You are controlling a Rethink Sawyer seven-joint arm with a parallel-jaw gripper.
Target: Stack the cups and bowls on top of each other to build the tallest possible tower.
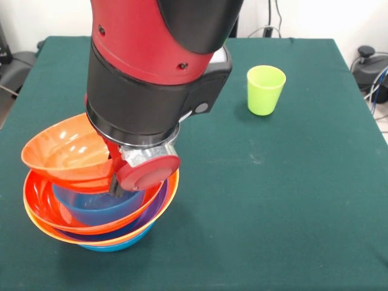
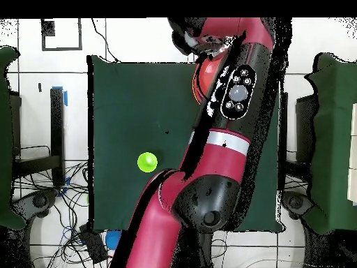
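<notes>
The tower [image 1: 97,224] stands at the table's front left: a blue bowl at the bottom, then orange, purple and red-orange rims, with a blue bowl [image 1: 91,206] nested on top. My gripper [image 1: 115,180] reaches down over it and is shut on the right rim of an orange bowl [image 1: 63,151]. That bowl is tilted, and whether its underside rests on the tower's left rim I cannot tell. The lime-green cup [image 1: 265,90] stands upright alone right of centre, well apart; it also shows in the overhead view [image 2: 146,162]. In the overhead view the arm [image 2: 233,98] hides part of the tower. The small lime-green bowl is out of view.
The table has a dark green cloth [image 1: 273,200]. The tower sits close to the cloth's front left edge. Cables and equipment lie beyond the table's right edge [image 1: 370,66].
</notes>
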